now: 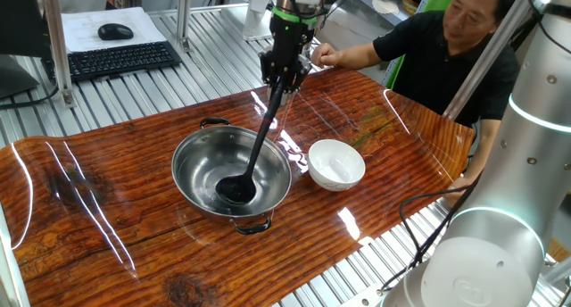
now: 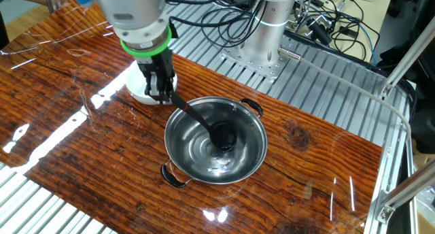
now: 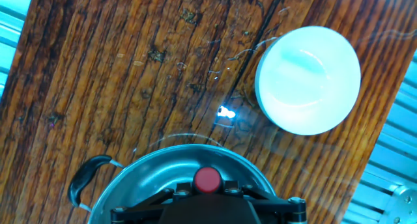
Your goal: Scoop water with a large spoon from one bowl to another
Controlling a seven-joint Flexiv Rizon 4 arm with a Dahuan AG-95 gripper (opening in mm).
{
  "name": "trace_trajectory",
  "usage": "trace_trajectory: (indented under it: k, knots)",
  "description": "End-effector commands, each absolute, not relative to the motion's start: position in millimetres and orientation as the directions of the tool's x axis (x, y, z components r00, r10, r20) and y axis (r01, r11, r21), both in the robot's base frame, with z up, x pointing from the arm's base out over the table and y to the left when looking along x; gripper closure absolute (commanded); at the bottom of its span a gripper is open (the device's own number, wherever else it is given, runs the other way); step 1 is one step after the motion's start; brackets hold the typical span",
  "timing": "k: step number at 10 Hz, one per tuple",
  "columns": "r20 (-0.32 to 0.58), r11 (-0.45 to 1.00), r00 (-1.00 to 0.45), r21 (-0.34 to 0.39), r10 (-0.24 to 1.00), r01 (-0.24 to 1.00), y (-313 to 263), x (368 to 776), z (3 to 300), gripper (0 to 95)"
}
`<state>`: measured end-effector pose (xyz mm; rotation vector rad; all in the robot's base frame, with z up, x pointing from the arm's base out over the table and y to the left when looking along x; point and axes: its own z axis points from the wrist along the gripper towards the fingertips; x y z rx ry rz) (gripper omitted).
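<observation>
In the hand view, nearest the camera, the gripper's own dark body is filling the lower edge, and just past it the rim of the stainless-steel bowl (image 3: 130,168) is showing, with the small white bowl (image 3: 307,79) lying further off on the wooden desk (image 3: 130,68), just beside the steel one but apart from it. From the fixed views, the gripper (image 1: 284,78) is clenching the top end of the black ladle (image 1: 254,155), and the deep cup of the ladle is resting low inside the steel bowl, near its bottom. The water is hardly visible against the shiny metal, so I cannot tell how much the cup is holding. I am judging that the ladle is light and stiff, but its thin handle is smooth and could turn between the fingers, so a firm hold high on the handle is suiting it. The water will spill easily if the cup is tilting. The arm is standing above the far edge of the steel bowl, the ladle slanting downward into it.
</observation>
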<state>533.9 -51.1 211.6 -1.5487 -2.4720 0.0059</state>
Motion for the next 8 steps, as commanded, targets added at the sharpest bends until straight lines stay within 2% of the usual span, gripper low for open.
trace_trajectory:
  k: [1,8]
  knots:
    - [0.204,0.462,-0.434,-0.112,0.877,0.880,-52.2,533.7,217.4,95.0]
    - [0.206,0.524,-0.499,-0.088,0.842,0.847,-68.9,535.7,240.7,95.0]
